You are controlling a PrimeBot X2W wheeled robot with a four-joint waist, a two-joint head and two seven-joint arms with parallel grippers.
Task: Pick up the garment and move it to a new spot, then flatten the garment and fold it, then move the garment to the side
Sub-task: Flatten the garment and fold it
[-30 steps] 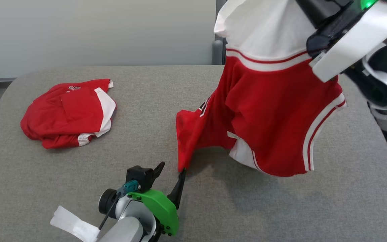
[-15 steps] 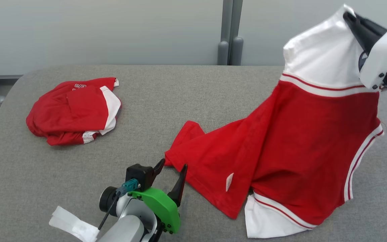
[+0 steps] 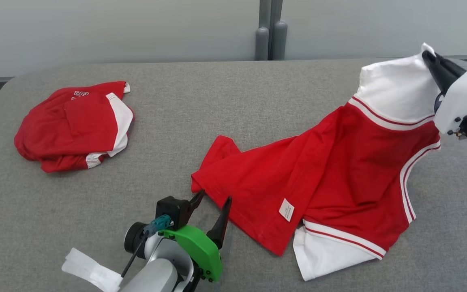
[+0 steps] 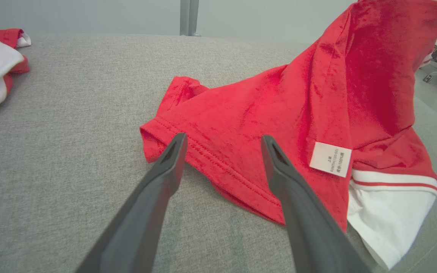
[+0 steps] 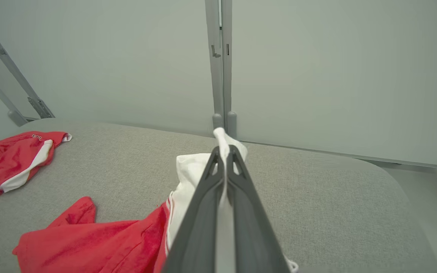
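Bright, even light, soft shadows (wrist views bend at edges)

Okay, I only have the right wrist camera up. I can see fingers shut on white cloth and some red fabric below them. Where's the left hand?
Observer: The left hand is low at the near corner of the red jersey with white panels, with its fingers pointing at the stitched hem.
Operator: Has it closed on the hem?
Observer: No. It is open, jaws wide apart, with a stretch of hem between the fingertips, over the grey fabric-covered table.
Operator: Anything near there I should know about?
Observer: A small white care label shows on the red cloth to that hand's right, next to a white panel edged with a red stripe.
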